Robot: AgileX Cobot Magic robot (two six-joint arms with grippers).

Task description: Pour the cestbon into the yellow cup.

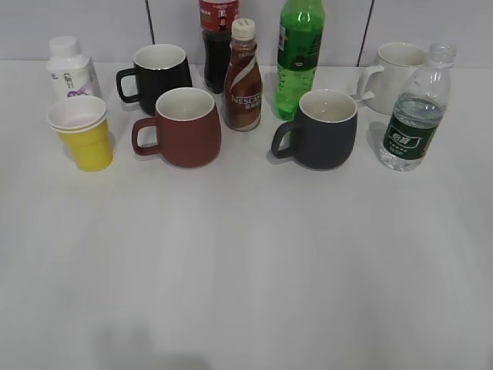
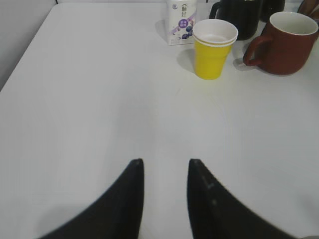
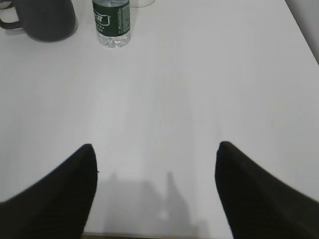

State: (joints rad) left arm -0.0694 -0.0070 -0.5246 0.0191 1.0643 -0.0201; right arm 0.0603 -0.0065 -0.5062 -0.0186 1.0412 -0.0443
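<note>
1. My right gripper (image 3: 154,154) hangs above bare white table (image 3: 199,74) with its fingers spread wide and nothing between them.
2. My left gripper (image 2: 165,169) has its fingers a narrow gap apart, also empty.
3. Ahead of my right gripper and a little to its left, well apart from it, stands the cestbon (image 3: 111,22), upright and capless, just beside a dark grey mug (image 3: 45,20) on its left.
4. Ahead of my left gripper and slightly right stands the yellow cup (image 2: 214,49), upright, with a white yoghurt bottle (image 2: 180,22) behind it and a brown-red mug (image 2: 284,42) to its right.
5. The cestbon looks part full, so I judge it fairly light; its thin clear wall will likely dent and slip under pressure.
6. I would take it at the dark green label band, mid-body, squeezing gently since an open neck can spill.
7. The paper cup looks light and easy to knock over.
</note>
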